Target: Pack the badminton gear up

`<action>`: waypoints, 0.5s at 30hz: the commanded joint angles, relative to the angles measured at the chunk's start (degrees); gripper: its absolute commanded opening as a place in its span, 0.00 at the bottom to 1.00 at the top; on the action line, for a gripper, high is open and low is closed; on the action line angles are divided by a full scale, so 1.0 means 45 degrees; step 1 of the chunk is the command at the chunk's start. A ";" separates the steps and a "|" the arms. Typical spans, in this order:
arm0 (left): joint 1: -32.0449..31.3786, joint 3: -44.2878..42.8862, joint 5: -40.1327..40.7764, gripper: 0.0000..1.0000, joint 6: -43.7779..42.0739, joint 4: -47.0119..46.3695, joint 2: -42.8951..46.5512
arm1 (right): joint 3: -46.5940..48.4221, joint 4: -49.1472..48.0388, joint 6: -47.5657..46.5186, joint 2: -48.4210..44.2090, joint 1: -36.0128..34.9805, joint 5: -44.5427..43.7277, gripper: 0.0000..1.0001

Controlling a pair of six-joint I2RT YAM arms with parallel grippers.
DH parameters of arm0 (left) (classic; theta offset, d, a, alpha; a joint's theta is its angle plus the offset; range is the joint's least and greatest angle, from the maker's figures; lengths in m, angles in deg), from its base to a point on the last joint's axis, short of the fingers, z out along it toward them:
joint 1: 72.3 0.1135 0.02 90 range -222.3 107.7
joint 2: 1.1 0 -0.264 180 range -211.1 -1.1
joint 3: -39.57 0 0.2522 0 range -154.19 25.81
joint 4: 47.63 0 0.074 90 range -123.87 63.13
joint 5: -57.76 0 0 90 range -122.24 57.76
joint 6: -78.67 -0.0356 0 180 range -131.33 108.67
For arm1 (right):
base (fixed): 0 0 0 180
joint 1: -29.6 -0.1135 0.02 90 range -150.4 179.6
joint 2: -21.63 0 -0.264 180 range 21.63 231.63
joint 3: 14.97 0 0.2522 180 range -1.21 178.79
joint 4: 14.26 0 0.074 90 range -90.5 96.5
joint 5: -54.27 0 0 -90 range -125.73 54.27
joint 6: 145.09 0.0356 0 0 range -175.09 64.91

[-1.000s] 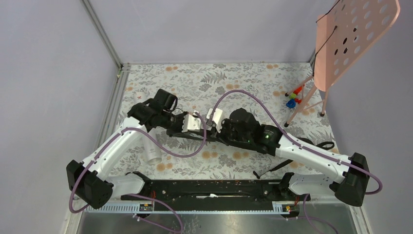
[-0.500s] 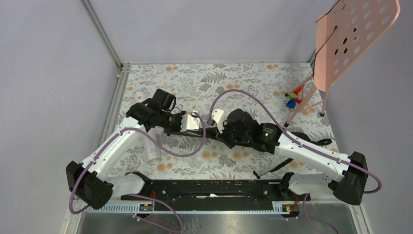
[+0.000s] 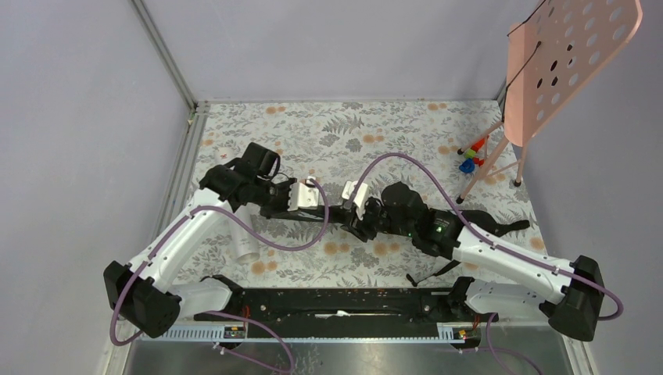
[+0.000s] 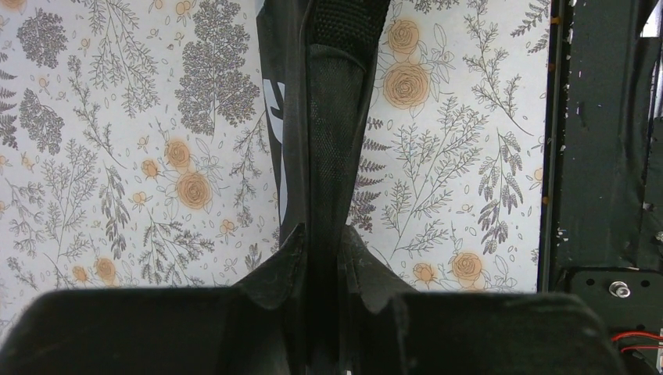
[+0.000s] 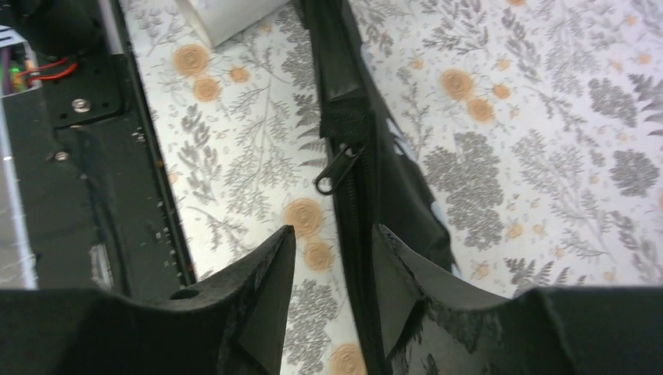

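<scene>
since zipping likely wants a taut edge, clamped on the bag (image 4: 328, 117) mid-table with the left gripper (image 4: 320, 242). straddling its edge with the right gripper (image 5: 335, 234), parted, zip pull (image 5: 332, 176) just ahead; tube (image 3: 244, 246) outside, near left.

The desk (image 3: 406, 125) wears a white cloth printed with grey ferns, leafy sprigs and small orange roses. The black fabric racket bag (image 4: 332, 117) has a mesh-textured spine and white lettering on its side. The long cylindrical tube (image 3: 241, 234) is plain white, and the perforated board on a stand (image 3: 567, 55) is salmon pink. The left arm (image 3: 180, 242) and right arm (image 3: 508, 262) are white with black joints and trail purple cables (image 3: 270, 241). The left end effector (image 4: 320, 258) and right end effector (image 5: 332, 242) are matt black
</scene>
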 commanded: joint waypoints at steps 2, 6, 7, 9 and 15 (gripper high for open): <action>0.0056 -0.0685 -0.0100 0.00 0.0158 0.0171 0.0025 | 0.0748 -0.1570 -0.1321 0.0745 -0.0042 -0.0701 0.48; 0.0056 -0.0680 -0.0122 0.00 0.0162 0.0162 0.0007 | 0.1304 -0.1513 -0.1437 0.1413 -0.0050 -0.0357 0.48; 0.0042 -0.0672 -0.0113 0.00 0.0175 0.0161 -0.0012 | 0.1371 -0.1567 -0.1455 0.1537 -0.0050 -0.0331 0.48; 0.0037 -0.0685 -0.0106 0.00 0.0182 0.0160 -0.0043 | 0.1504 -0.1575 -0.1458 0.1800 -0.0048 -0.0432 0.47; 0.0037 -0.0705 -0.0077 0.00 0.0179 0.0169 -0.0119 | 0.1735 -0.1594 -0.1478 0.1982 -0.0048 -0.0378 0.46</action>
